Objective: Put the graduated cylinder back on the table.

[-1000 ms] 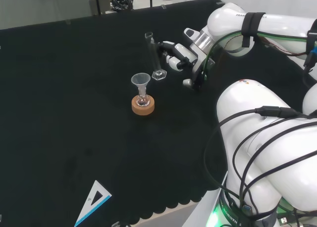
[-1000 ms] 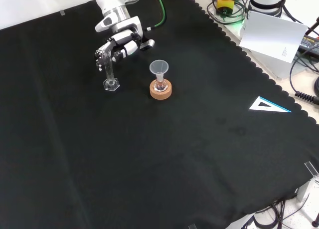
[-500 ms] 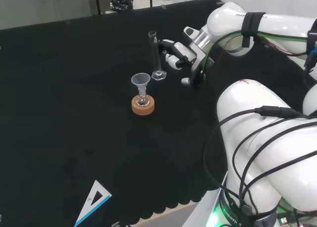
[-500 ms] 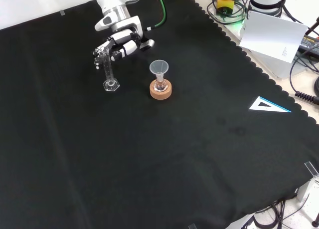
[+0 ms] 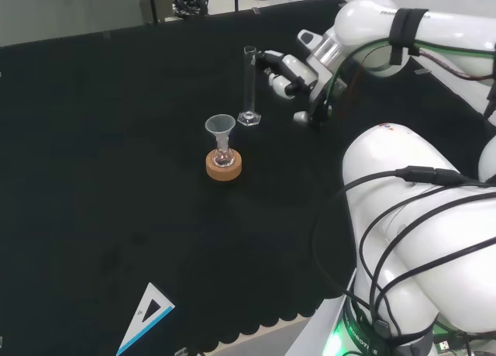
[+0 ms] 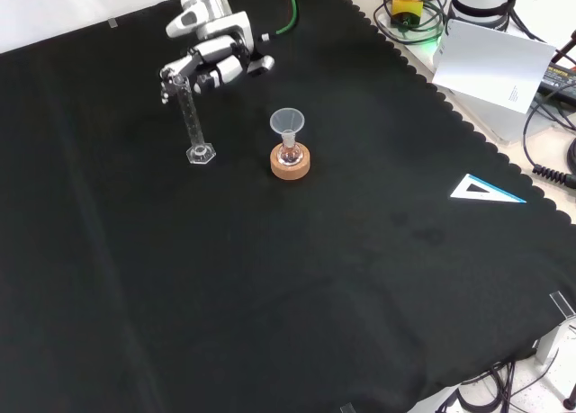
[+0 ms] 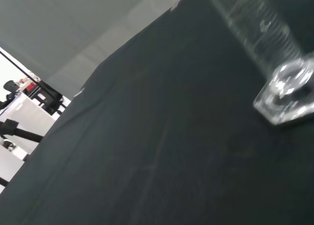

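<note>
Fingers [image 6: 193, 74] loosely curled beside cylinder top, contact unclear.
Graduated cylinder [image 5: 248, 84] stands upright on table [image 5: 116, 178]; a grazing fingertip could topple it.

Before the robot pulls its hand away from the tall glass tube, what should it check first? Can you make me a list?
1. Graduated cylinder standing upright: ok in the head and front views.
2. Its base on the black cloth: ok, it appears flat.
3. Hand let go of the cylinder: cannot tell; in the head view a fingertip meets its edge near the top, and in the front view the fingers overlap it.
4. Room between the cylinder and the funnel on its cork ring: ok, they stand apart.
5. Way out for the hand, up and away: ok, nothing stands near it.
</note>
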